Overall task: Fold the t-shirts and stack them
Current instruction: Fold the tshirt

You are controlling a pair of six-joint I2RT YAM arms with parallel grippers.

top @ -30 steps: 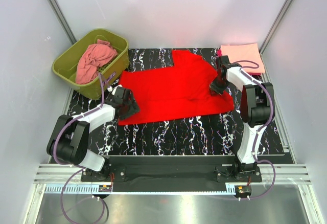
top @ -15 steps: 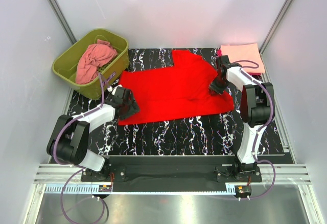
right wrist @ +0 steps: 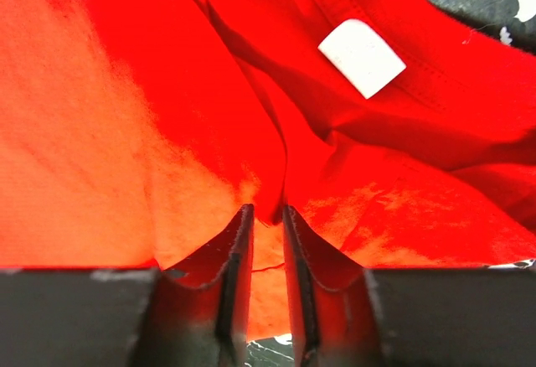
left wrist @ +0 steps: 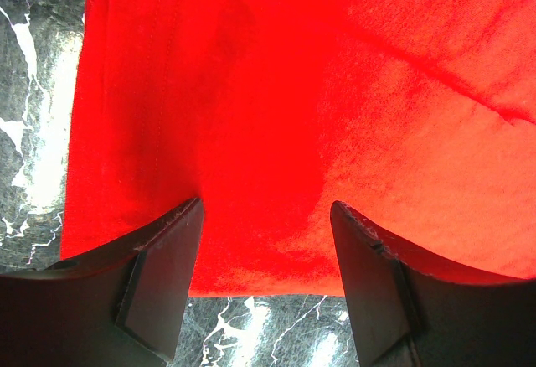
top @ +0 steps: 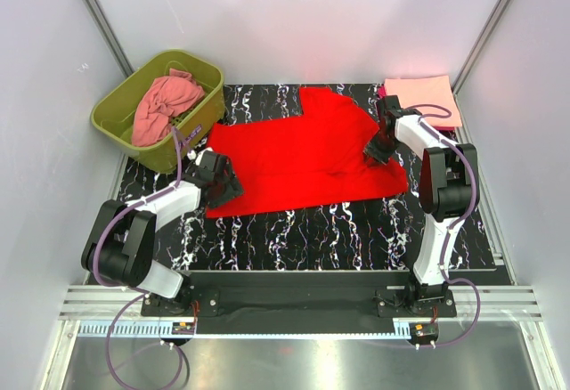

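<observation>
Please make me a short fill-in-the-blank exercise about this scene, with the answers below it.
1. The salmon-pink t-shirt lies inside the olive-green ___.
2. The spread-out t-shirt on the table is ___.
3. The left gripper has its jaws ___.
Answers: tub; red; open.

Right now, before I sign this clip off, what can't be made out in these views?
- Right wrist: whether the right gripper grips the red t-shirt; a fold fills the narrow gap between its jaws.
- Top view: lower part of the salmon-pink t-shirt, behind the tub wall.
- Top view: the magenta t-shirt, a sliver under the peach t-shirt.
- Right wrist: the white label, no print legible.
</observation>
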